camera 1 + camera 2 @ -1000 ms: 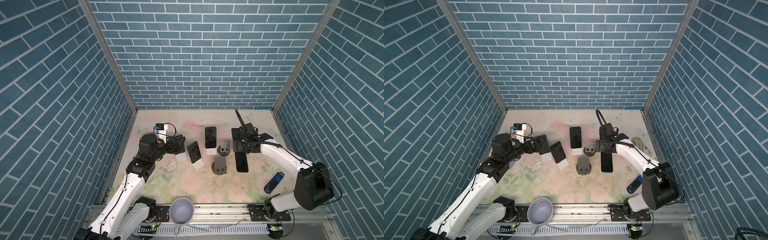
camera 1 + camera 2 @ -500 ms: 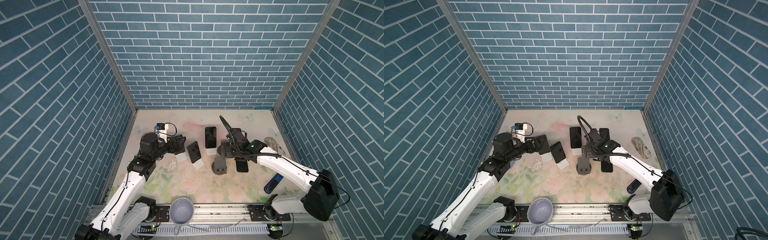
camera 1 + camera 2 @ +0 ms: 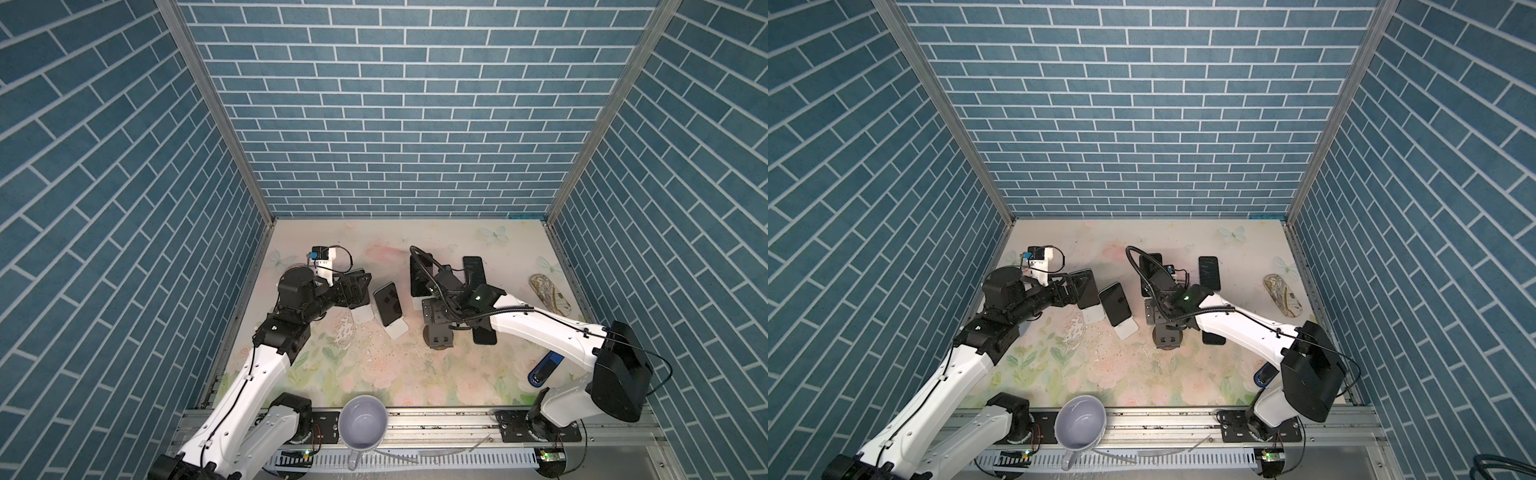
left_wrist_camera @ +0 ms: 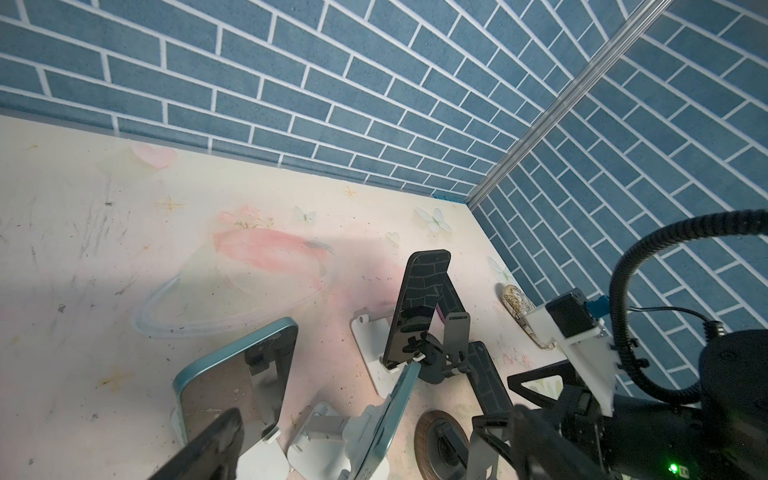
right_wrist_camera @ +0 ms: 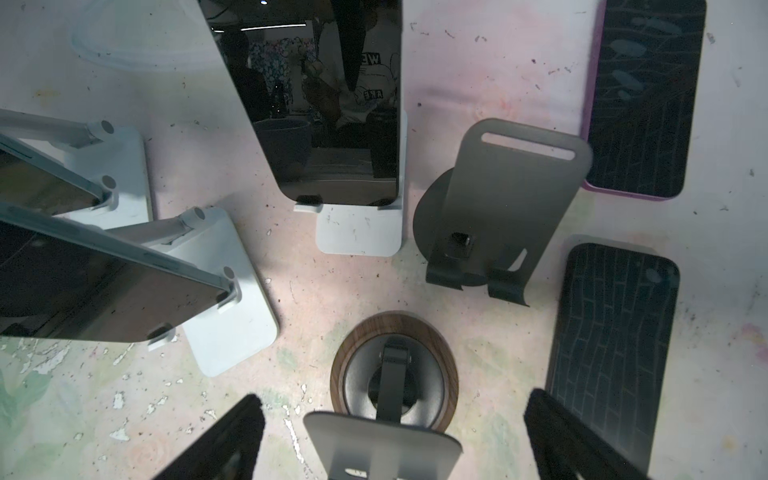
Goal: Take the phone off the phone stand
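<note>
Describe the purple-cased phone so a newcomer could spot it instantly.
On the floral tabletop, right of the cluster of stands, two dark phones lie flat. The far phone, nearer the back wall, is yours: its purple rim sets it apart from the black phone in front.

Both top views bright, lit from above, sharp. Soft arm shadows on table (image 3: pixel 386 365). Left wrist view bends the brick wall (image 4: pixel 332 83) — wide lens. Right wrist view dimmer; phone screen (image 5: pixel 332 104) mirrors the room, right fingertips (image 5: pixel 224 444) blurred.

Lavender-grey mug (image 3: pixel 363 422) on front rail, blue tube (image 3: pixel 544 368); patterned pouch (image 3: pixel 550 296) at right
</note>
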Controlling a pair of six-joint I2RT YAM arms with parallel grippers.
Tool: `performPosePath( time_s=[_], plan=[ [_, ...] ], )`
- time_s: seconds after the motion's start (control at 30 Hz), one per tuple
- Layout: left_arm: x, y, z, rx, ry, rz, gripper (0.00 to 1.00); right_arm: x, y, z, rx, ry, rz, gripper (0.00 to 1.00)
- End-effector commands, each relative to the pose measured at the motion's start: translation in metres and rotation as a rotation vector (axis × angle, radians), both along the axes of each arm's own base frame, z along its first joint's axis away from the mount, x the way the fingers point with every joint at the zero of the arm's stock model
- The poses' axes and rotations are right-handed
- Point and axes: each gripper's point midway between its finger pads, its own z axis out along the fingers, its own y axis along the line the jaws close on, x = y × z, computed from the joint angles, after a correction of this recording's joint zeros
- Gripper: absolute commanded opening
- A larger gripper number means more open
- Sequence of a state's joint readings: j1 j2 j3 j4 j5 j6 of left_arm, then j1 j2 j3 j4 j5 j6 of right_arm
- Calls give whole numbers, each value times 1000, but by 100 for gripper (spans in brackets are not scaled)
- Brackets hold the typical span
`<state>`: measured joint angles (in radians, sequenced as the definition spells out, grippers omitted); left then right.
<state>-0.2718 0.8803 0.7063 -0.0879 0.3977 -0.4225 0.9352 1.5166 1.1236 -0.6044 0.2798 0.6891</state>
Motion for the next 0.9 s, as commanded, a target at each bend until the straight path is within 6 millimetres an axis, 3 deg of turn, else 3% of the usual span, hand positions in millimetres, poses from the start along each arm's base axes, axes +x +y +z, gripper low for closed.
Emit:
performPosePath(
  time_s=[0.0,0.53,0.87],
  plan=[
    [-3,-1,-9,6,7,-11,100,6,7,8,-4,-23,-60,99],
    [-4,0,-14,21,15,-12,100,-6,5,-34,-134,47,-129,95],
    [-4,1,-16,23,19,-7,100,-9,4,-49,-141,64,-127,74]
  ],
)
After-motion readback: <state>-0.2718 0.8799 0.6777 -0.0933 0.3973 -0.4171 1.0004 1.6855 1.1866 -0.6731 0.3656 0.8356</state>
